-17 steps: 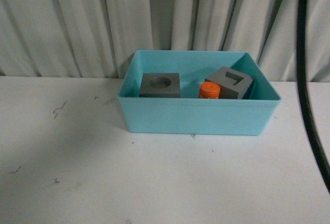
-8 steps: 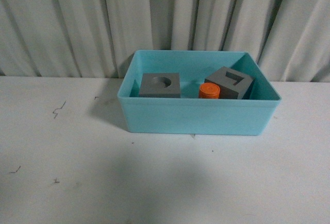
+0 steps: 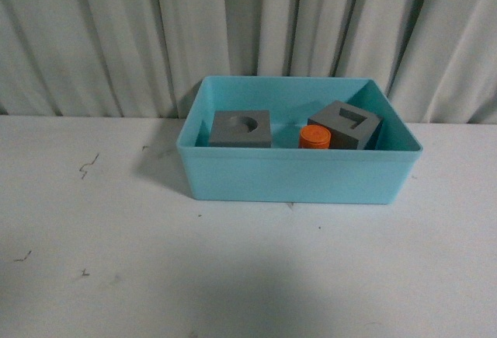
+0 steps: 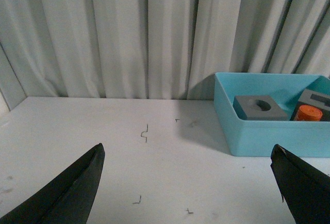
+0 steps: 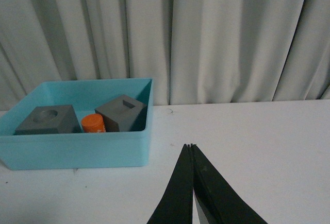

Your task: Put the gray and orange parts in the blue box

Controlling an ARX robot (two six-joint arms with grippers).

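The blue box (image 3: 299, 175) stands on the white table against the curtain. Inside it lie a gray cube with a round recess (image 3: 241, 128), an orange cylinder (image 3: 315, 137) and a gray cube with a rectangular recess (image 3: 345, 124). Neither arm shows in the front view. In the left wrist view the box (image 4: 268, 134) is off to one side, and my left gripper (image 4: 188, 154) stands open, well apart from it, with only table between its fingers. My right gripper (image 5: 190, 145) is shut on nothing, beside the box (image 5: 77, 149) and clear of it.
Pleated white curtains (image 3: 116, 35) hang close behind the table. The white tabletop (image 3: 233, 276) carries small dark scuff marks (image 3: 88, 165) left of the box.
A dark arm and cable that hung at the upper right of the front view one second ago have left the frame. The box and parts have not moved.
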